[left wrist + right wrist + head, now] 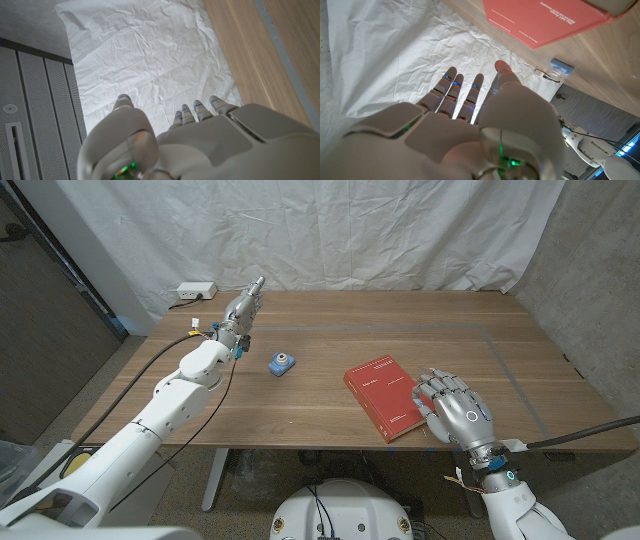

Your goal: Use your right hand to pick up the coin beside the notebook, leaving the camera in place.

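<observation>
A red notebook (383,396) lies at an angle on the wooden table, right of the middle; it also shows in the right wrist view (545,20). A small blue camera (282,364) sits to its left, seen too as the camera (561,66). My right hand (455,409) hovers at the notebook's right front side, fingers (465,90) stretched out and a little apart, holding nothing. Whether it touches the notebook is unclear. I cannot make out a coin in any view. My left hand (243,306) is at the back left, fingers (200,110) straight, holding nothing.
A white power strip (195,291) lies at the table's back left corner, with a cable running towards the table's left edge. Faint tape lines (512,375) mark the table's right part. A white cloth (350,230) hangs behind the table.
</observation>
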Tool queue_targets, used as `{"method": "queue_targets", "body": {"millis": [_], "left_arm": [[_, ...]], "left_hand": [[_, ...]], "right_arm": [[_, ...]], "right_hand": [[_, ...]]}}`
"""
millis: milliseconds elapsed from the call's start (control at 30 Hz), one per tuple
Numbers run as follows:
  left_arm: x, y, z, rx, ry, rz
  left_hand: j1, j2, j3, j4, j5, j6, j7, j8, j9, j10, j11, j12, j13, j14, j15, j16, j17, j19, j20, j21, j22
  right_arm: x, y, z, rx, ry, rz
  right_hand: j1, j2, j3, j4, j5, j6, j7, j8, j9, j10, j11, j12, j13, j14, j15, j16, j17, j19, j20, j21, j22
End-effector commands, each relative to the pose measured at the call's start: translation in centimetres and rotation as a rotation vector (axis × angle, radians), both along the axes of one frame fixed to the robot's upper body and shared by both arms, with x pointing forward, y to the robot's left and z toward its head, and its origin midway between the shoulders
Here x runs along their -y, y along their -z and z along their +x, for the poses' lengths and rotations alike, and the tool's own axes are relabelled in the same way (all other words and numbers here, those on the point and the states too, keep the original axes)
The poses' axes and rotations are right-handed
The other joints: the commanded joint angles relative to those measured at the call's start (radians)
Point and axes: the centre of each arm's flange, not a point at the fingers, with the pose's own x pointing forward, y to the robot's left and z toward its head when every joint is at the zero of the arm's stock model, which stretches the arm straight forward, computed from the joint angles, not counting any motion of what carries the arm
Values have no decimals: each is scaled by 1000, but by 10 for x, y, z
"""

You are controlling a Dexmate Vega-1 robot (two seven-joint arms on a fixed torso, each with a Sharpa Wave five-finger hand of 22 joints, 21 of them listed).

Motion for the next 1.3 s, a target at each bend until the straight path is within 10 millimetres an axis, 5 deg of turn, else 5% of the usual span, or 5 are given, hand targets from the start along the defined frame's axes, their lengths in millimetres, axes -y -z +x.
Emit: {"method": "queue_targets", "body": {"millis": [33,1300], "left_arm": [[-5,1,-1,-5,-2,-1],[-29,5,0,-9,-5,-4]], "left_hand": [[13,0,-3,-4,0,-7,1,3,2,-3,1,1,1,-8,-2,0,1,-7,-7,4,3],[15,3,-7,-5,-1,-5,2,5,2,-3,-1,1,1,-8,-3,1,2,-10,-12,4,3]], "right_arm": [[-6,-24,-9,13,-22,4],[-17,-97,-42,99,-85,85]], "right_hand": [[0,6,9,0,-3,124,-1,1,-1,-4,3,0,3,10,-115,-3,3,6,-51,7,3],[-6,-6,20,-4,-15,146,0,7,-34,27,12,-2,0,24,-92,-5,0,10,-36,22,1]]}}
